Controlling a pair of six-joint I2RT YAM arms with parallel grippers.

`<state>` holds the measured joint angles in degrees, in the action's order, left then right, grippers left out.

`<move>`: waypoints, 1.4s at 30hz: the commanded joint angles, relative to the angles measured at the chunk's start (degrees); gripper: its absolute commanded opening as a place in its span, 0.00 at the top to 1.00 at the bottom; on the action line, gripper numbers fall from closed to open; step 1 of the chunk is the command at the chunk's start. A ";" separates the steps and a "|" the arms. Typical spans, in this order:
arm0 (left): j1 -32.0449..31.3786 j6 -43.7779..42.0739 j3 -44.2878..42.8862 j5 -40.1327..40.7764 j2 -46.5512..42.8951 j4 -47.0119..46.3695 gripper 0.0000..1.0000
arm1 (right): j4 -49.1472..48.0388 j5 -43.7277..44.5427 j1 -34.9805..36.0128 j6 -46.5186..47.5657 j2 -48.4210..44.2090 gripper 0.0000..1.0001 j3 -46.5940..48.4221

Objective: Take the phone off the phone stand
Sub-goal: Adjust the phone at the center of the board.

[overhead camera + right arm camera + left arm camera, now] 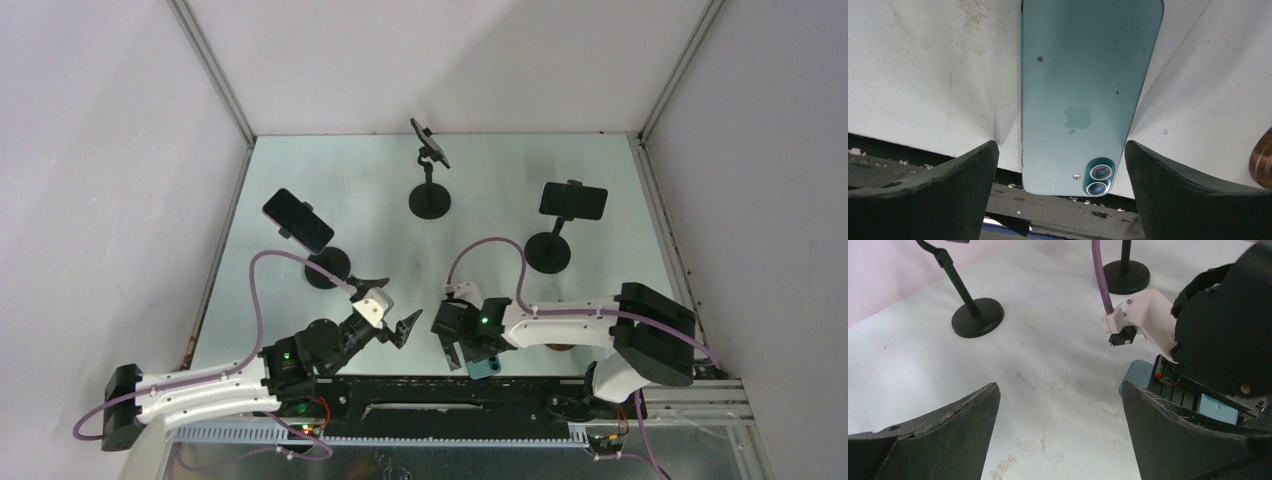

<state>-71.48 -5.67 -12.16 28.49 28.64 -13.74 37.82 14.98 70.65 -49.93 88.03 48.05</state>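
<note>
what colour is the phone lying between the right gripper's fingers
The flat phone is teal green, best seen from the right wrist.

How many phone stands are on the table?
3: left stand, back stand, right stand. None seems hidden.

Shows a teal phone (pixel 1083 90) lying back up on the white table (pixel 923 75), camera lenses at the near end, which reaches past the table edge over a dark rail (pixel 1048 212). Shows the right gripper (pixel 1060 147) spread wide, one dark finger (pixel 948 190) beside each near corner, neither touching the phone. Shows a brown object (pixel 1263 157) at the right margin.
</note>
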 commanded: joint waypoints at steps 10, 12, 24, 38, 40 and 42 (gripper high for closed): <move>0.03 2.65 1.47 4.74 -8.79 1.87 0.00 | 3.31 1.94 1.28 -6.41 6.04 0.09 1.86; 0.03 2.47 1.63 4.81 -8.75 1.72 0.00 | 2.69 0.90 1.21 -6.73 6.51 0.10 1.37; 0.03 2.08 1.00 3.94 -6.61 1.83 0.00 | 3.44 -0.57 0.07 -10.01 8.35 0.11 -3.07; 0.03 2.38 1.25 3.75 -7.38 1.97 0.00 | 3.72 -1.22 -0.66 -13.14 9.03 0.19 -5.78; 0.03 2.37 1.18 3.61 -7.33 1.88 0.00 | 4.19 -0.94 -0.60 -13.29 9.17 0.23 -5.80; 0.03 2.34 1.18 3.59 -7.32 1.87 0.00 | 4.48 -0.69 -0.53 -13.17 9.14 0.30 -5.78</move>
<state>-71.48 -3.95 -10.92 31.81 21.43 -10.50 38.68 14.39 70.35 -61.01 91.55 48.14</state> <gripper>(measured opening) 0.996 0.771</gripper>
